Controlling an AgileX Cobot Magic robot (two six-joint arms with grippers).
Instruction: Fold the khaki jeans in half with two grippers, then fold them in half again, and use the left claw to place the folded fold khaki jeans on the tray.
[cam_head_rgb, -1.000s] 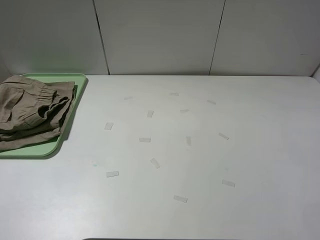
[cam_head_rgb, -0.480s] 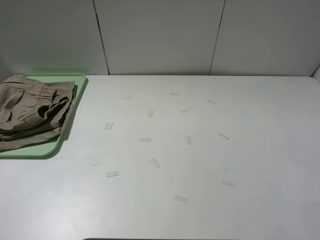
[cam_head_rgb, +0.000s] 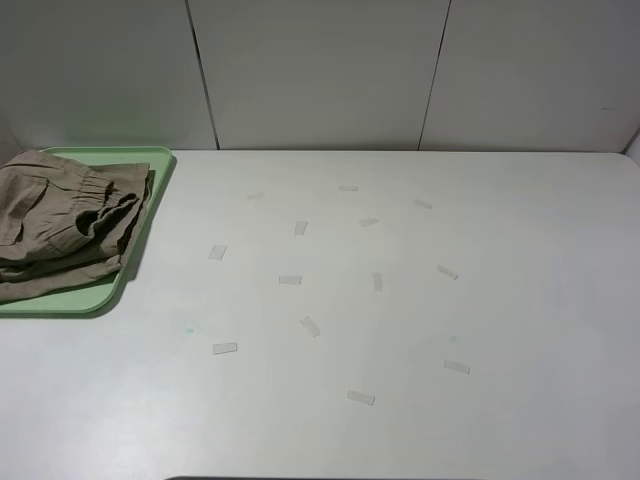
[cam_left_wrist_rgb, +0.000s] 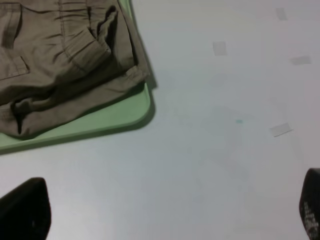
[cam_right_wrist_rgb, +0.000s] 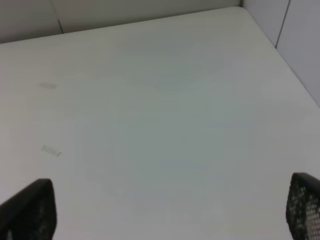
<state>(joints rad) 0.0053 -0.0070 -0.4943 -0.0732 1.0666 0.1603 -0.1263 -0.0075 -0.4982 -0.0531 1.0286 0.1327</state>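
Observation:
The khaki jeans (cam_head_rgb: 62, 222) lie folded in a loose bundle on the mint-green tray (cam_head_rgb: 95, 297) at the far left of the table. The left wrist view shows them too, the jeans (cam_left_wrist_rgb: 60, 65) overhanging the tray (cam_left_wrist_rgb: 115, 117) near its rounded corner. Neither arm shows in the exterior high view. My left gripper (cam_left_wrist_rgb: 167, 210) is open and empty above bare table, apart from the tray, with only its fingertips (cam_left_wrist_rgb: 25, 210) showing. My right gripper (cam_right_wrist_rgb: 165, 210) is open and empty over the table's far right part, only its fingertips (cam_right_wrist_rgb: 30, 210) in view.
Several small pale tape marks (cam_head_rgb: 290, 280) are scattered over the middle of the white table (cam_head_rgb: 520, 300). A panelled wall runs behind the table. The table's right edge (cam_right_wrist_rgb: 272, 45) meets a side wall.

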